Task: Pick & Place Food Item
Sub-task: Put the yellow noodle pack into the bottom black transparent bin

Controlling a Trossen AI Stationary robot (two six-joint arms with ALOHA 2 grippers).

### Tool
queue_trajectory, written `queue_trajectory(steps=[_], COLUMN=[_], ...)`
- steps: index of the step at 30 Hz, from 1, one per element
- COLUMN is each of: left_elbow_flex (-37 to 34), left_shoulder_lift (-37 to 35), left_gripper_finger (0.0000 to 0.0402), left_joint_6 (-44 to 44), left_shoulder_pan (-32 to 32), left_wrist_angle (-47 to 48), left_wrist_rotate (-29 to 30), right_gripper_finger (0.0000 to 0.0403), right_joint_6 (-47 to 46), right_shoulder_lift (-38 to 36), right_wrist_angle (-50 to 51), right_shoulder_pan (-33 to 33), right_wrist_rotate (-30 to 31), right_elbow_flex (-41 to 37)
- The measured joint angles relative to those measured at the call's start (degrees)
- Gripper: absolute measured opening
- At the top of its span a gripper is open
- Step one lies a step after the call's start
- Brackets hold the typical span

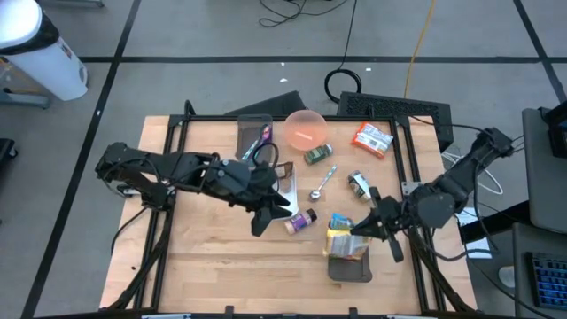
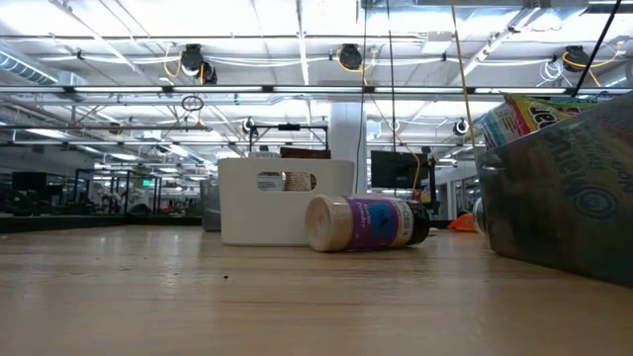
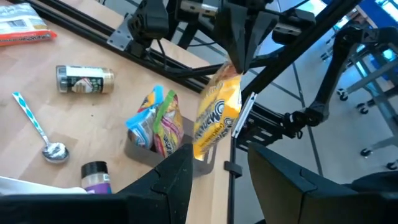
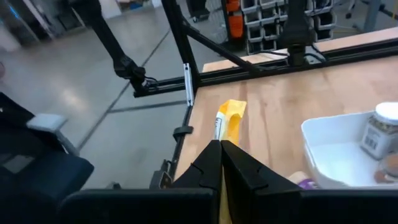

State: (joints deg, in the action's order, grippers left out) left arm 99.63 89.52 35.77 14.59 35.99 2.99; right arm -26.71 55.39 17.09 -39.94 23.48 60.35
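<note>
A yellow food packet hangs over a grey bin that holds colourful packets near the table's front right. My right gripper reaches in from the right and is shut on the yellow packet. My left gripper hovers open over the table's middle with nothing between its fingers. It is above a purple-labelled bottle, which lies on its side. In the low view the bin shows at the right and neither gripper shows. My right gripper pinches the yellow packet's upper end between its two shut fingers. It comes from the table's right, slanting a little down. The packet hangs tilted below the fingertips, its lower end at the bin's rim. Whether it touches the rim I cannot tell.
A white tray lies beside the left gripper. A spoon, a jar, a can, a pink bowl, an orange packet and a container with utensils lie toward the far side. Bare wood lies at the front left.
</note>
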Motion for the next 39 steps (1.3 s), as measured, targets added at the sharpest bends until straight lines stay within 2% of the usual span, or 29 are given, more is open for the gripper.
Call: queue_trajectory(steps=[4, 11, 19, 28, 36, 39], left_elbow_flex=[0.00, 0.00, -0.02, -0.02, -0.02, -0.02], left_shoulder_lift=[0.00, 0.00, 0.02, 0.02, 0.04, 0.04], left_gripper_finger=[0.0161, 0.0161, 0.0161, 0.0161, 0.0161, 0.0161], left_joint_6=[0.73, 1.20, 1.99, 2.41, 2.43, 2.49], left_shoulder_pan=[0.94, 2.78, 3.21, 3.21, 3.19, 3.17], left_wrist_angle=[0.31, 0.31, 0.31, 0.31, 0.31, 0.31], left_wrist_rotate=[0.56, 4.88, 6.35, 6.55, 7.61, 7.68], right_gripper_finger=[0.0000, 0.0000, 0.0000, 0.0000, 0.0000, 0.0000], right_joint_6=[-1.84, -5.16, -8.50, -11.77, -11.59, -11.63], right_shoulder_lift=[-0.94, -1.88, -1.90, -1.90, -1.90, -1.90], right_wrist_angle=[-3.78, -6.49, -9.62, -11.94, -22.74, -23.13], right_shoulder_pan=[-3.24, -9.14, -13.34, -17.02, -17.19, -17.19], right_wrist_rotate=[4.00, 12.99, 18.23, 23.18, 23.23, 23.21], right_elbow_flex=[-3.70, -8.46, -12.71, -16.88, -23.14, -23.78])
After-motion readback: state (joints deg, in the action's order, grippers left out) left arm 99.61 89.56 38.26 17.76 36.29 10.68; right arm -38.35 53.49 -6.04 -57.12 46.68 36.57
